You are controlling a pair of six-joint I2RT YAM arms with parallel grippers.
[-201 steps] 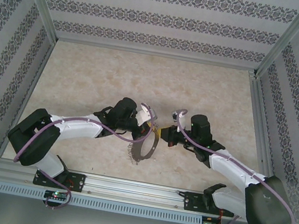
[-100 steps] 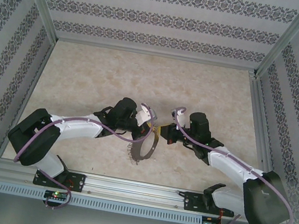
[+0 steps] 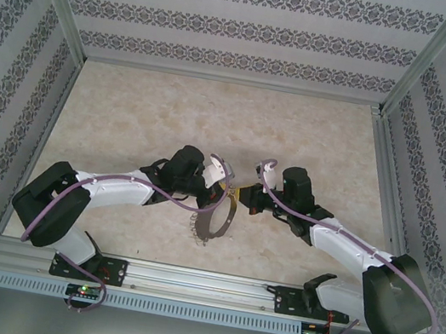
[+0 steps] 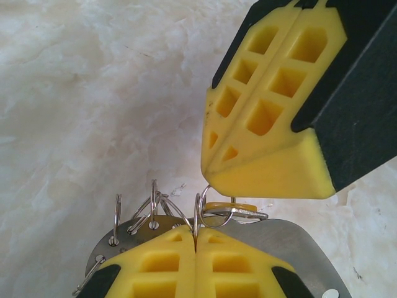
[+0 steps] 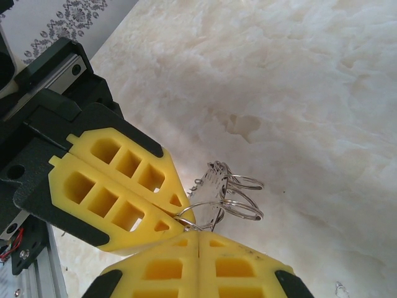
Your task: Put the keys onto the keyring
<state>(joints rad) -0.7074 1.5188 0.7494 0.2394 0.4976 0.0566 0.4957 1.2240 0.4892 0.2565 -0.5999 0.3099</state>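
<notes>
**Current step: threading the key onto the keyring.**

The two arms meet nose to nose above the middle of the surface [image 3: 172, 115], with the workpieces held clear of it.

**Left fingers** [image 4: 161, 264]: closed. They clamp the keyring [image 4: 304, 239] by one of its small wire rings. In the left wrist view the flat grey metal of the hoop spreads to either side of the closed pads, and a fringe of small rings [image 4: 116, 214] stands up along its edge. In the top view the keyring [image 3: 215, 222] hangs tilted below the meeting point, toward the near edge.

**Right fingers** [image 4: 260, 118]: closed. Their tip pinches a thin wire loop. The key [image 4: 231, 207], a small yellow piece with a silvery end, lies just under that tip, resting against the keyring rim and right beside the left pads. The loop appears to carry the key, though the join is too fine to confirm. In the right wrist view the right fingers [image 5: 161, 273] meet the left fingers [image 5: 118, 186] almost tip to tip, with wire loops bunched between and beyond them.

**Status:** the key is at the rim, but it cannot be told whether it is already threaded on.

**Next move, as judged:**
1. Hold the left grip firm so the hoop does not rotate.
2. Advance the right tip in small strokes along the wire, feeding the key through.
3. Avoid snagging neighbouring small rings.
4. Release only once the key hangs from the keyring on its own.
</notes>
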